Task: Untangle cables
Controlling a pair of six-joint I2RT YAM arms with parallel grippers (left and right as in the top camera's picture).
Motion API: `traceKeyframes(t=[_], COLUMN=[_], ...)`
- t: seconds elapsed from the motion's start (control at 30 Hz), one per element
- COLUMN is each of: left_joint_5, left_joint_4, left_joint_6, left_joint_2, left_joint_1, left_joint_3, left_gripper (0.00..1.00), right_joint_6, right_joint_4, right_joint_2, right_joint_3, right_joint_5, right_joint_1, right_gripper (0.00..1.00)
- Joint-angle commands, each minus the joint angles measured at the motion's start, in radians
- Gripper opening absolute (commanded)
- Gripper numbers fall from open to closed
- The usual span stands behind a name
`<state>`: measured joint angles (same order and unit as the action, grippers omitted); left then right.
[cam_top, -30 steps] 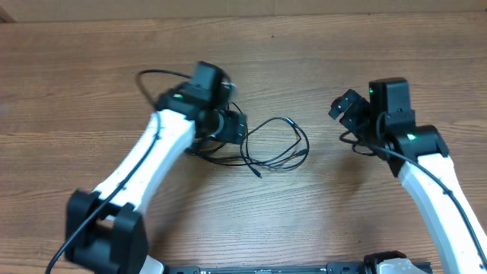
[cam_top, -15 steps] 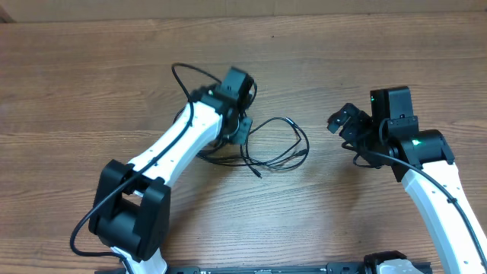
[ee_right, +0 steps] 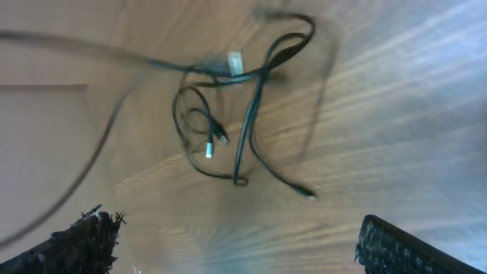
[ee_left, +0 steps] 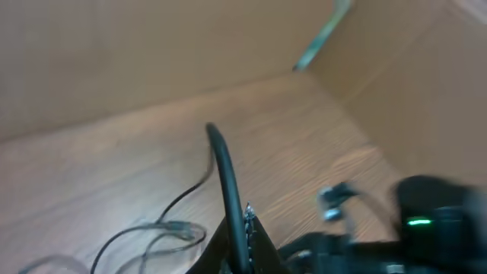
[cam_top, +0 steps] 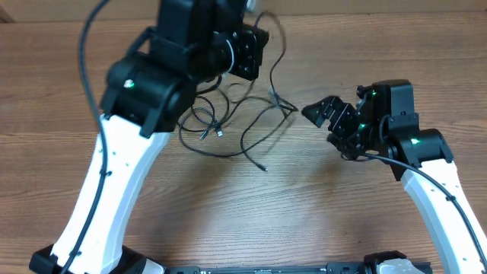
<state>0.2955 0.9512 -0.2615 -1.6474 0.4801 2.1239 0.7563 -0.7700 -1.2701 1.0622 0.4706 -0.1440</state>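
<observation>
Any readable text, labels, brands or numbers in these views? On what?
None: no view shows legible text.
Cables, table, left arm, right arm: no markings visible.
Green lights on the arms: plain indicators, no characters.

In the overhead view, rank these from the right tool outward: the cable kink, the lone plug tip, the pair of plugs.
From the right tool:
1. cable kink, just off its fingertips.
2. lone plug tip, lower in the picture.
3. pair of plugs, across the tangle, farthest.
</observation>
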Motion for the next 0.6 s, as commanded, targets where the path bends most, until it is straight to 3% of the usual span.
traceKeyframes(t=[0.0,0.2,0.3,0.43,0.57], left_joint_5=[0.126,0.187,0.145,-0.026,-0.301], left_joint_4=[-0.024,-0.029,-0.028,-0.012,0.082], left_joint_6=[-0.035,-0.066,-0.008,0.055,0.075], left_joint_2=[0.023,0.027,0.027,0.04,0.045], left_joint_1=[-0.004,-0.004,-0.005,-0.024,-0.071], left_joint_3=[0.112,0.214,0.252,0.264,0.264], left_gripper=[0.04,0.04,0.04,0.04,0.04], right_joint_6=[0.005,0.005,0.005,-0.002,-0.002], right_joint_4=[0.024,0.102,0.133,0.11,0.048], right_joint_2=[-0.033,-0.09,-0.122,-0.158,-0.167], right_joint_3=[0.01,0.009,0.009,0.008,0.008], right_joint_5=[0.018,0.02,0.009,-0.061,-0.147], right_joint_1=[-0.002,-0.048,-0.077,-0.1,-0.102], right_gripper=[1.0,1.0,1.0,1.0,1.0])
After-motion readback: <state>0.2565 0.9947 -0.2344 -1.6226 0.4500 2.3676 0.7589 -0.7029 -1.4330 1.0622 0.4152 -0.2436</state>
